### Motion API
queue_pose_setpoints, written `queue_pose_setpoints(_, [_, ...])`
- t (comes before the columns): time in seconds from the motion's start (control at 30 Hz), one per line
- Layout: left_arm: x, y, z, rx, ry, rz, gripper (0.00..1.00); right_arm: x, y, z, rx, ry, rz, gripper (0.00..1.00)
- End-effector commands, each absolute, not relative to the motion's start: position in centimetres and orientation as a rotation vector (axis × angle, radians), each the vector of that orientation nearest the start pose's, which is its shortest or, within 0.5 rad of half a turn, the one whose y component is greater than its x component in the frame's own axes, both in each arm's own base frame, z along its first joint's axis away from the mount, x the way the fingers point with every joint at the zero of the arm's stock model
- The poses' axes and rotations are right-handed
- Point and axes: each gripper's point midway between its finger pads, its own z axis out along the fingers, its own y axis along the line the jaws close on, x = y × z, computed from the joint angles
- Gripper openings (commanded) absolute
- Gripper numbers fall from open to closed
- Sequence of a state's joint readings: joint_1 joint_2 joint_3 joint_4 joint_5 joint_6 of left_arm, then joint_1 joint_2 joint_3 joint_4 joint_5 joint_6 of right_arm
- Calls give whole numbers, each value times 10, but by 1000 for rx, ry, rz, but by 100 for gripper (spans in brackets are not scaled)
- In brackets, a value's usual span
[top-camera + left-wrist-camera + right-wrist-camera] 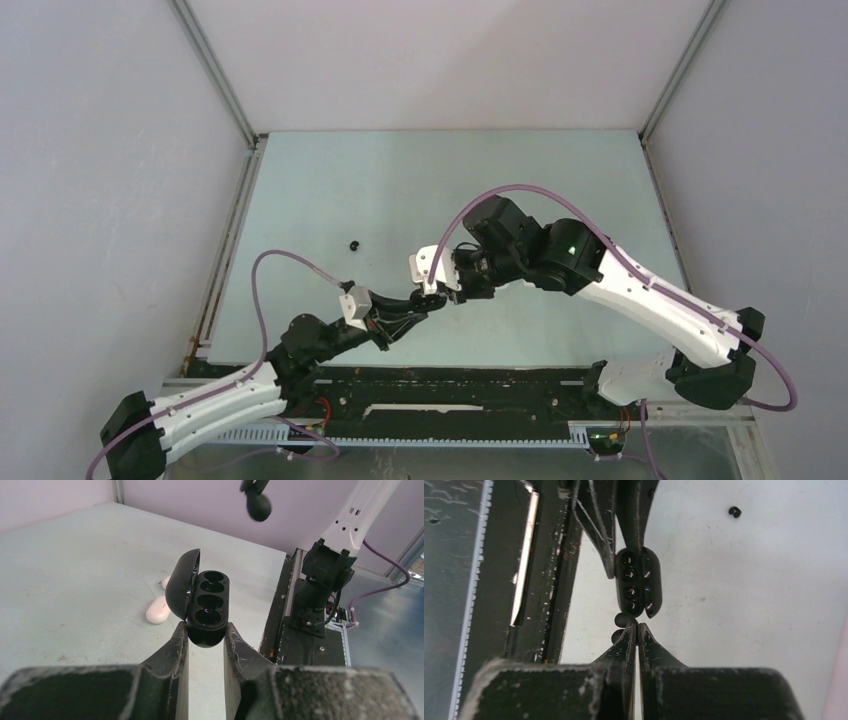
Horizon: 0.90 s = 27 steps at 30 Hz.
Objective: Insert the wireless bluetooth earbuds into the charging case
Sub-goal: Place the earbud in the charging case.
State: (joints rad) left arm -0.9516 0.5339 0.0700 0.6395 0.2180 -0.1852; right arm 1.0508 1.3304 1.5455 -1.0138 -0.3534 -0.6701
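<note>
My left gripper (206, 627) is shut on the rounded end of a black charging case (205, 605), whose lid stands open to the left over dark sockets. My right gripper (637, 626) is shut on a black earbud (622, 621), which sticks out left of its tips. Seen from the left wrist, that earbud (259, 505) hangs above and beyond the case, apart from it. From the right wrist, the open case (636, 582) lies just beyond the fingertips. In the top view both grippers meet at mid-table, left (425, 303) and right (440, 293). Another black earbud (353, 244) lies on the table.
A white oval piece (159, 610) lies on the table left of the held case, and a smaller white piece (165, 582) shows partly behind the lid. The black base rail (450, 395) runs along the near edge. Grey walls enclose the table (450, 180).
</note>
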Motion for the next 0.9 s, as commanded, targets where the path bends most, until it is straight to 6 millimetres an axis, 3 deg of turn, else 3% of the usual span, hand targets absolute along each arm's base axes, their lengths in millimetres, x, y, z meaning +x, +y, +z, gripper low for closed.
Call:
queue_pose_setpoints(0.0, [130,-254,233,643,1194,-1114,0,162,319,296,-1826,1408,458,0])
queue_pose_setpoints(0.43, [134,-255,232,602,1228,-1126,0,155,351,314,-1830,1296,421,0])
queue_pose_setpoints(0.6, [135,-254,240,576,1220,-1142,0,145,363,309,-1862,1264,398,0])
queue_pose_setpoints(0.87, [130,-254,255,552,1183,-1190,0,158,372,306,-1802,1273,285,0])
